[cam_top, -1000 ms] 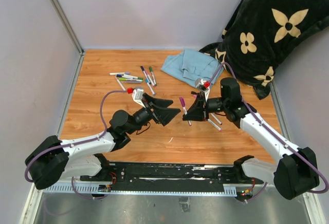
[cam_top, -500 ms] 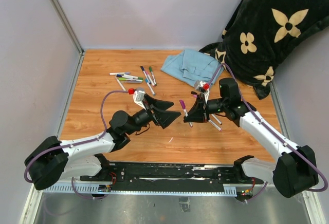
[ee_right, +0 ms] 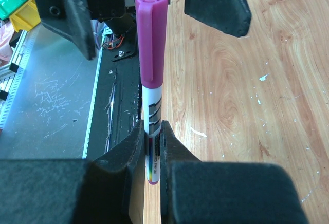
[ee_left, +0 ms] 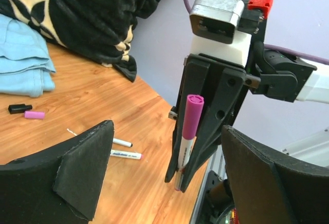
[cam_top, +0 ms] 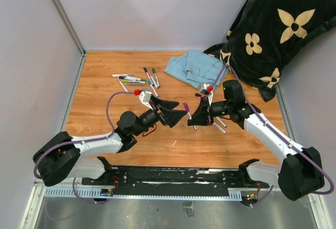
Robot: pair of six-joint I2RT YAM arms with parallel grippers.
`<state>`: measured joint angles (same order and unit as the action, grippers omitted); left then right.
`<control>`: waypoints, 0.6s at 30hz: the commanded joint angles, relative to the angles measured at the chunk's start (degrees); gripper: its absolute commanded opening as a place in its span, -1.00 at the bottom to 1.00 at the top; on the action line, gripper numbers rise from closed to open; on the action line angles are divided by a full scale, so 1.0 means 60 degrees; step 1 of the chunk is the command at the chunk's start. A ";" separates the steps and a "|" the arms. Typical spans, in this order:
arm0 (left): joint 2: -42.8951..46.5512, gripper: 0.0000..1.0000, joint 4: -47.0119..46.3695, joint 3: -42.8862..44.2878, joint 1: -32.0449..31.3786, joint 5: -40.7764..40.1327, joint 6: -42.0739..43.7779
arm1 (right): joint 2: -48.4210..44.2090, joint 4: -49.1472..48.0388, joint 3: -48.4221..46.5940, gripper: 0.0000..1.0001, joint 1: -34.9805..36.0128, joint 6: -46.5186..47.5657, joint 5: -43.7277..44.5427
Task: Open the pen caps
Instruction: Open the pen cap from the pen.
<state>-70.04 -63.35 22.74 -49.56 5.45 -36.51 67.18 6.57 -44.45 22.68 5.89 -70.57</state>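
Observation:
My right gripper [ee_right: 150, 131] is shut on the white barrel of a marker [ee_right: 152, 111], which it holds up above the table. The marker's purple pen cap [ee_right: 151, 34] points toward my left gripper [ee_left: 164, 136]. That gripper is open, its two black fingers [ee_left: 85, 162] standing either side of the cap [ee_left: 192, 116] and not touching it. From above, the cap [cam_top: 186, 106] sits just off the tips of my left gripper [cam_top: 178, 114], with my right gripper [cam_top: 197, 117] behind it. Several capped pens [cam_top: 137, 79] lie in a pile at the back left.
Two uncapped markers [cam_top: 219, 124] lie under my right arm, with a loose black cap [ee_left: 19, 108] and a pink cap [ee_left: 34, 114] nearby. A blue cloth [cam_top: 194, 67] and a black flowered blanket [cam_top: 278, 29] fill the back right. Grey walls close the table's sides.
My left arm has pushed forward and to the right, bringing its open fingers closer around the purple cap. The right gripper has stayed almost still with the marker.

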 commanded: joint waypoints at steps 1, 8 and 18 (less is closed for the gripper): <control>-0.0432 0.70 -0.0399 0.0648 0.0057 -0.0183 0.0172 | 0.0017 0.0106 -0.0308 -0.95 -0.0145 0.0190 -0.0228; -0.1226 0.19 -0.0735 0.1075 0.0056 0.0256 -0.0254 | 0.0026 0.0107 -0.0305 -0.94 -0.0146 0.0190 -0.0191; -0.1464 -0.99 -0.1878 0.1077 0.0068 0.0852 -0.0154 | 0.0102 0.0129 -0.0311 -0.98 -0.0143 0.0212 -0.0294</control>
<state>-79.05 -69.47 28.47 -49.60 9.96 -38.83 67.61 7.33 -44.47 22.26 6.02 -70.22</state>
